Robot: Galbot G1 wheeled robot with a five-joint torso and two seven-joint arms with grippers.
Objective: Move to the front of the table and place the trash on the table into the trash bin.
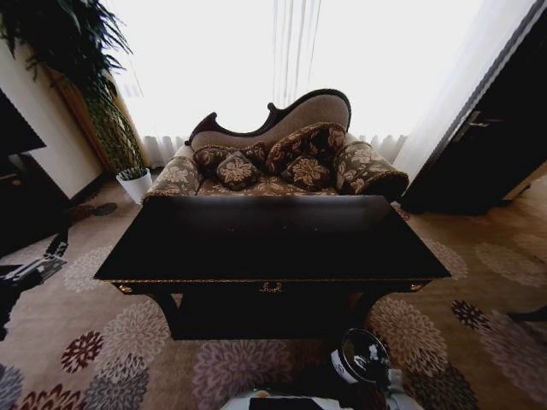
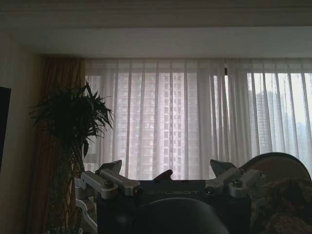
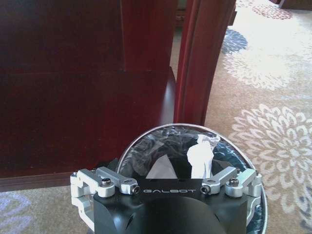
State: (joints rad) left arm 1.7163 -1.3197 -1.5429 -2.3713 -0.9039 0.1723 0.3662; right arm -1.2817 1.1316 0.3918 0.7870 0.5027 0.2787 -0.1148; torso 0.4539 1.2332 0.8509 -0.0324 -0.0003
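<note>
- One white tissue wad (image 3: 200, 157) sits in my right wrist view, directly above or inside the lined trash bin (image 3: 146, 146); it is no longer held in my fingers.
- My right gripper (image 3: 168, 183) hovers right over the bin's mouth, low beside the desk leg (image 3: 200, 58); its fingers are open.
- From the head view, the bin (image 1: 363, 354) stands on the carpet just before the desk (image 1: 273, 243), whose dark top looks bare of trash.
- I judge the task nearly finished, with this release made.
- My left gripper (image 2: 168, 178) is raised out to the side, pointed at the curtains (image 2: 195, 117), fingers spread and empty.
</note>
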